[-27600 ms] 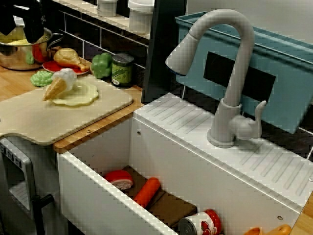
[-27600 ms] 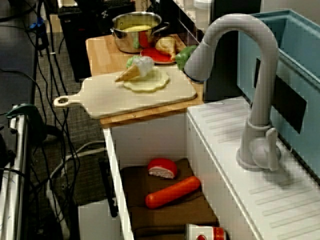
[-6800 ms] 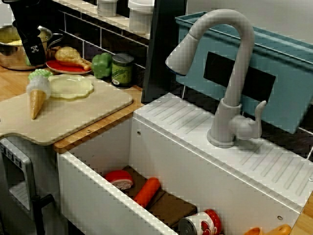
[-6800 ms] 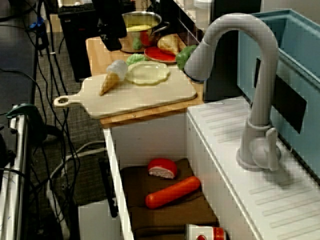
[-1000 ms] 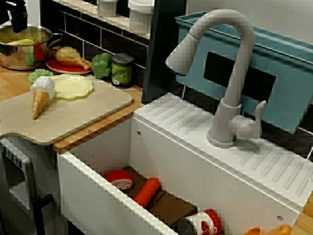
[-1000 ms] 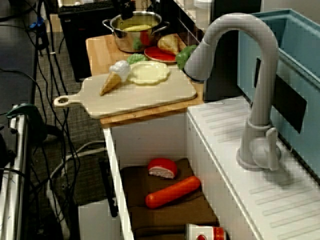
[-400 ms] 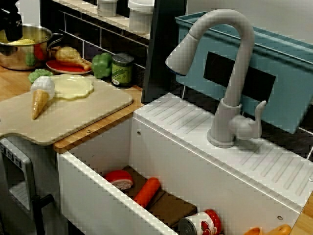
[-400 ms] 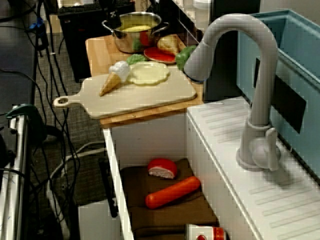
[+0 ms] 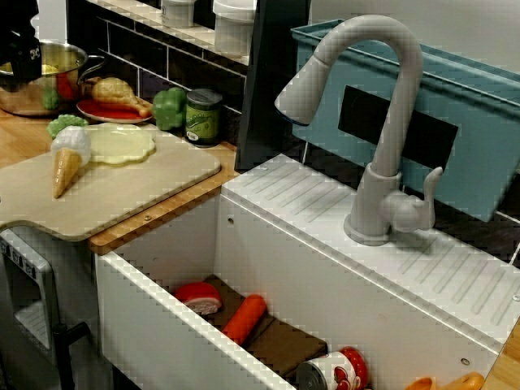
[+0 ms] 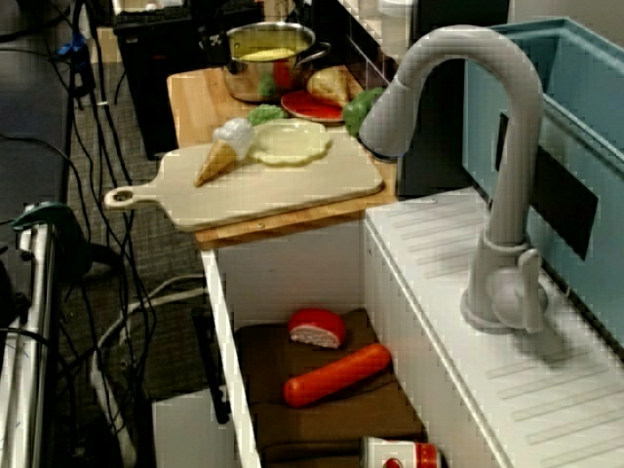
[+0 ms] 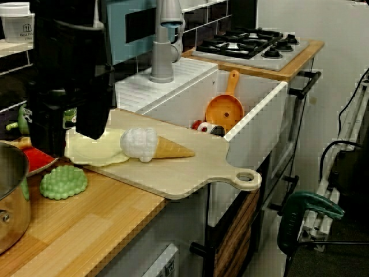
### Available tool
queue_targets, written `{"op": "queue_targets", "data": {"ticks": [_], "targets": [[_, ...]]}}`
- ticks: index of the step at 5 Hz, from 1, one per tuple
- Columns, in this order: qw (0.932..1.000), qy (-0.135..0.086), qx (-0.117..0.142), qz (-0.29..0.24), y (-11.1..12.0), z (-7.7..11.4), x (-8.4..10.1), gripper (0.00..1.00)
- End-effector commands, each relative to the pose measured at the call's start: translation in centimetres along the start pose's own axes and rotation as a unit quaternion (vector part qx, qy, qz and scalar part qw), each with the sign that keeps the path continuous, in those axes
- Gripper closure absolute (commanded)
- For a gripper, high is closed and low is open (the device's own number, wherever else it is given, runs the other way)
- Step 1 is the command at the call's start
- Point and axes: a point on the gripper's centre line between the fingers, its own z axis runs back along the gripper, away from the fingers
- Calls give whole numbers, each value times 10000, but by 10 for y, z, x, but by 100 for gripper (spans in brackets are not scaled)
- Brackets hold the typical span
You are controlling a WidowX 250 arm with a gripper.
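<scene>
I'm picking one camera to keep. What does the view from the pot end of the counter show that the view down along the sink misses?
Only the pot-end view: the stove, an orange strainer in the sink, the gripper close up, jaws apart, empty. Only the sink view: a red cheese wedge and a sausage at the bottom. Both: the ice cream cone on the cutting board, the tap.

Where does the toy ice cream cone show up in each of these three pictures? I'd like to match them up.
View across the sink: ice cream cone at far left, lying on the cutting board.
View along the counter: upper middle, tip toward the board's handle.
View from the pot end: centre, tip pointing right.
Shared landmark: the grey tap, beyond the board's far end from the handle.
</scene>
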Motion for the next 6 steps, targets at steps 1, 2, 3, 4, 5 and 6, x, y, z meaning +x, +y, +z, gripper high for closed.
{"op": "queue_targets", "data": {"ticks": [1,2,3,4,5,6], "targets": [[9972,-203,649,-305,-26,4,-10,0],[9968,-221,670,-383,-30,1,-16,0],[9969,-197,658,-392,-28,0,-21,0],[9968,-186,664,-405,-28,-1,-29,0],[9968,-56,674,-419,-30,0,-31,0],[9972,92,717,-177,-32,1,-34,0]]}}
